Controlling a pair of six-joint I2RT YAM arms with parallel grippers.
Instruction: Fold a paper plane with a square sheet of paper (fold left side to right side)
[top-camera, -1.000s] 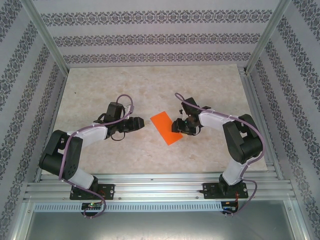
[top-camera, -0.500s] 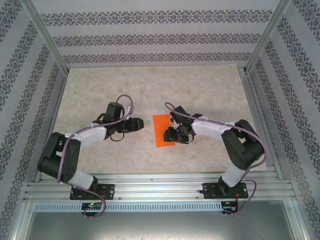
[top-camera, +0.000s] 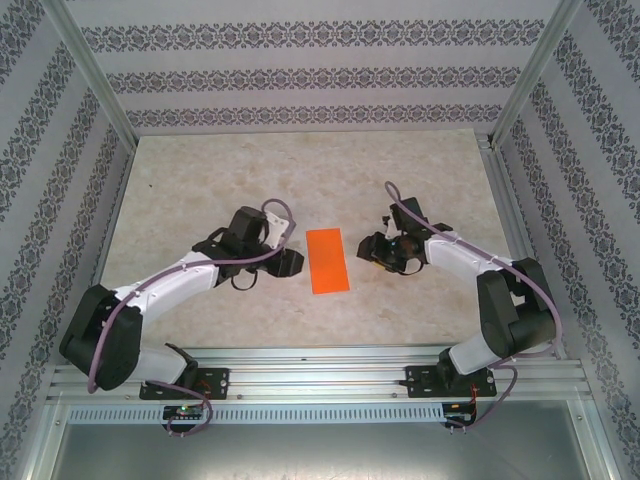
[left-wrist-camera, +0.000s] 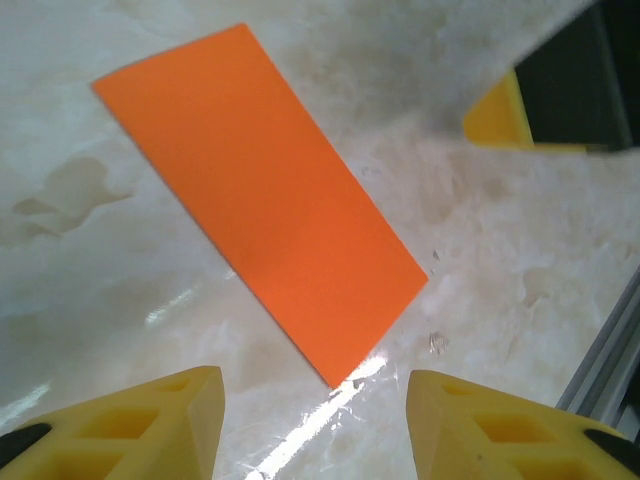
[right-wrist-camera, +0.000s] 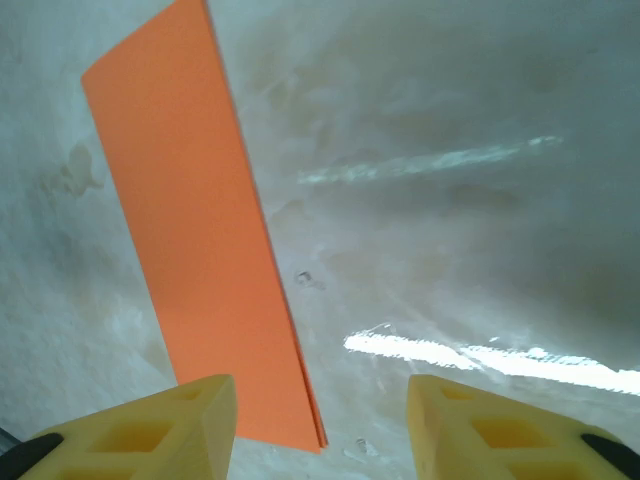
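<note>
Nearest, left gripper (top-camera: 291, 262) and right gripper (top-camera: 370, 250) both partly open, holding nothing. Between them, flat on the table (top-camera: 200, 180), the orange paper (top-camera: 327, 261), folded to a narrow strip. Could slide or unfold if pushed from one side only.

Folded paper sheet (top-camera: 327, 261) flat on table (top-camera: 200, 180), just ahead of left gripper (top-camera: 296, 262), right gripper (top-camera: 364, 251) near its opposite side

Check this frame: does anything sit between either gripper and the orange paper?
Nothing visible does. The thin bright orange paper rectangle lies flat on the pale marbled table, with bare surface between it and the left gripper on one side, the right gripper on the other.
</note>
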